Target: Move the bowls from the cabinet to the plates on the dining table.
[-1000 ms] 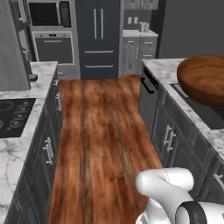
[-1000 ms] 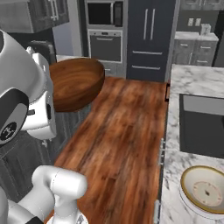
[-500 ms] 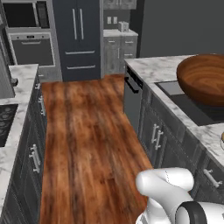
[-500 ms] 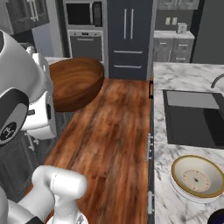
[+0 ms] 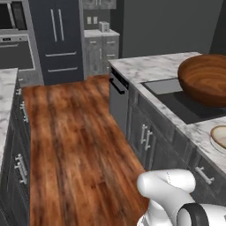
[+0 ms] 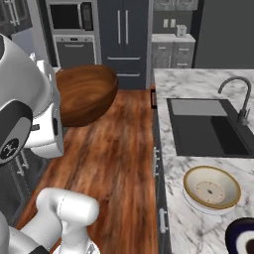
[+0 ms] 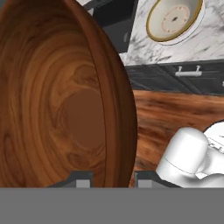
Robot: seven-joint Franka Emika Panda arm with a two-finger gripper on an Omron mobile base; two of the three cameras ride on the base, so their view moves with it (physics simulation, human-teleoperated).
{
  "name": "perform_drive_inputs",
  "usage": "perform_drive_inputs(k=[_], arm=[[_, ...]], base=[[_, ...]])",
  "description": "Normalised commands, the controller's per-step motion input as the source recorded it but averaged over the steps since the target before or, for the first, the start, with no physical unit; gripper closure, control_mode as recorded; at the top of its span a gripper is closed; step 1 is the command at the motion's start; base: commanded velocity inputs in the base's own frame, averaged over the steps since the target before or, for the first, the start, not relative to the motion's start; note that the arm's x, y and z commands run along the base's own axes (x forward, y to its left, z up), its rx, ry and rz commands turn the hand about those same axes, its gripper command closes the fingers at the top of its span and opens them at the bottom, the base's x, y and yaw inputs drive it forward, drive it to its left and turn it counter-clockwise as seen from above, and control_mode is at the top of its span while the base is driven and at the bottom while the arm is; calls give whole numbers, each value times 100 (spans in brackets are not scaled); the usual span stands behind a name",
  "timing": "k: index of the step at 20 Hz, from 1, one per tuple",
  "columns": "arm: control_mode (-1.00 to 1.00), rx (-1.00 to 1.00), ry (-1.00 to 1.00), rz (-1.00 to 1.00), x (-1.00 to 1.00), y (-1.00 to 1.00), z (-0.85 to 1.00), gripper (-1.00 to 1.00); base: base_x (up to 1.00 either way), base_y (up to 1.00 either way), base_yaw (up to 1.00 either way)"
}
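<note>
dining table (image 6: 198,82): marble top, black sink (image 6: 208,130) inset | wooden bowl (image 7: 61,94): carried clear of the table, rim clamped between the finger tips | beige bowl (image 6: 212,187): seated on the white plate (image 6: 196,204) near the table's front edge | gripper (image 7: 111,179): narrow, holding the wooden bowl

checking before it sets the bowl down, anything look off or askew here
Nothing is spilled or damaged. The wooden bowl is carried tipped only slightly, its rim pinched in the end effector. The beige bowl already sits level on the white plate on the dining table.
</note>
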Motion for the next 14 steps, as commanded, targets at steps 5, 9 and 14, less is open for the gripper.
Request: perform_drive_inputs(k=[5,9,14], arm=[[100,0,0,0,0,0,0,100],[100,0,0,0,0,0,0,100],[100,0,0,0,0,0,0,100]], base=[[0,4,-25],[0,4,-25],[0,4,-25]])
